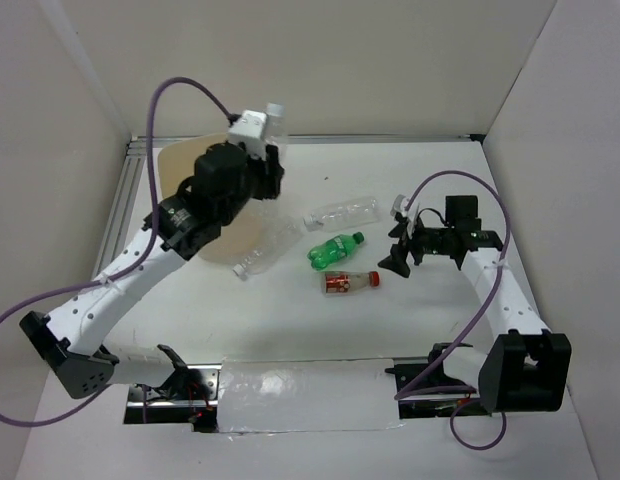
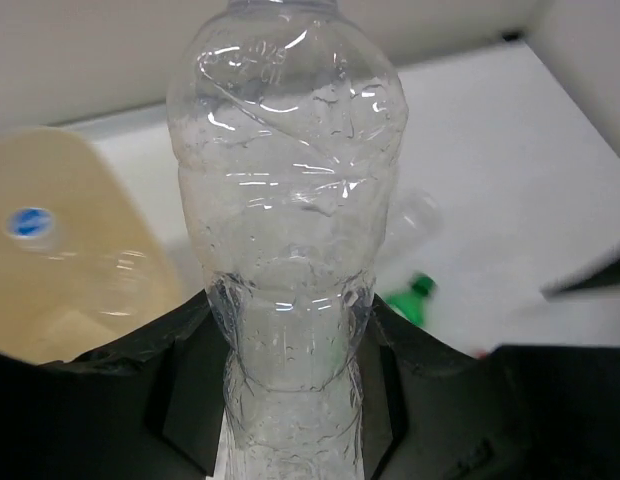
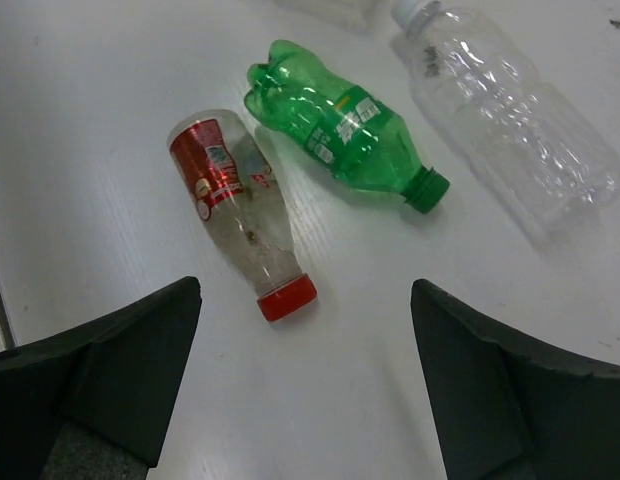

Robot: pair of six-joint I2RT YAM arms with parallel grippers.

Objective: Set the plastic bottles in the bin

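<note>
Left gripper: clamped on the held bottle, a clear crumpled one, gripped low on its body with most of its length projecting past the fingers. In the overhead view it is raised above the table at the far right edge of the bin. From the wrist, the beige mouth lies off to the bottle's left rather than beneath it, with a blue spot inside, identity unclear. Assessment: the drop is not yet safe. Bring the bottle over the middle of the opening, then part the fingers fully, so it cannot strike the rim and bounce out. Right gripper: spread wide, empty, hovering well above the table, off to the right of the red-capped bottle, which lies beside the green bottle. Also on the table are the far clear bottle and the near clear bottle, the latter against the bin's side.
</note>
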